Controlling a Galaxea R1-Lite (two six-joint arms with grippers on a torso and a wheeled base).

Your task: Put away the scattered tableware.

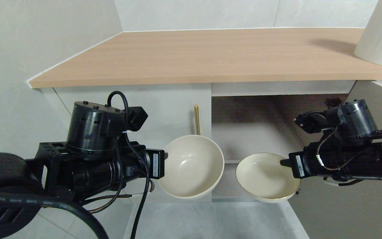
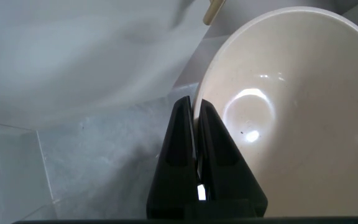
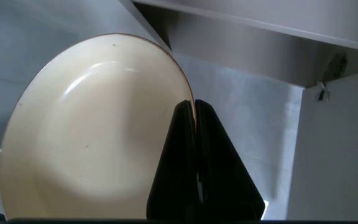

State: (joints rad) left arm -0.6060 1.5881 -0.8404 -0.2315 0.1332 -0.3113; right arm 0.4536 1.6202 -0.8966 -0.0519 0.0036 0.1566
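Biggest worry is the grip itself. The left gripper (image 2: 194, 111) is pinched nearly shut on just the rim of the deep cream bowl (image 1: 191, 169). The whole bowl hangs out past the fingertips, tilted with its inside facing up. Glazed rim plus a thin pinch, so I'd guess any jerk or quick wrist turn lets it swivel or slip out and drop to the floor (image 1: 211, 222) underneath.

Same story on the other side. The right gripper (image 3: 194, 112) is clamped almost closed on the edge of the shallow gold-rimmed dish (image 1: 264, 177), which sticks out beyond its tips toward the bowl. The two pieces are near each other but not touching, so swinging either arm inward could clack them together.

Just beyond the left gripper's bowl is the closed cabinet door (image 1: 164, 109). Its brass handle (image 1: 196, 119) sits right behind the bowl's far rim, so that's easy to knock. The open cabinet bay (image 1: 260, 126) is ahead of the right gripper's dish, and at this tilt the rim could catch the frame going in.

Pose-wise, both arms come in low from the sides with forearms roughly level, pointing inward at each other. The wooden countertop (image 1: 211, 56) is above and past both grippers.
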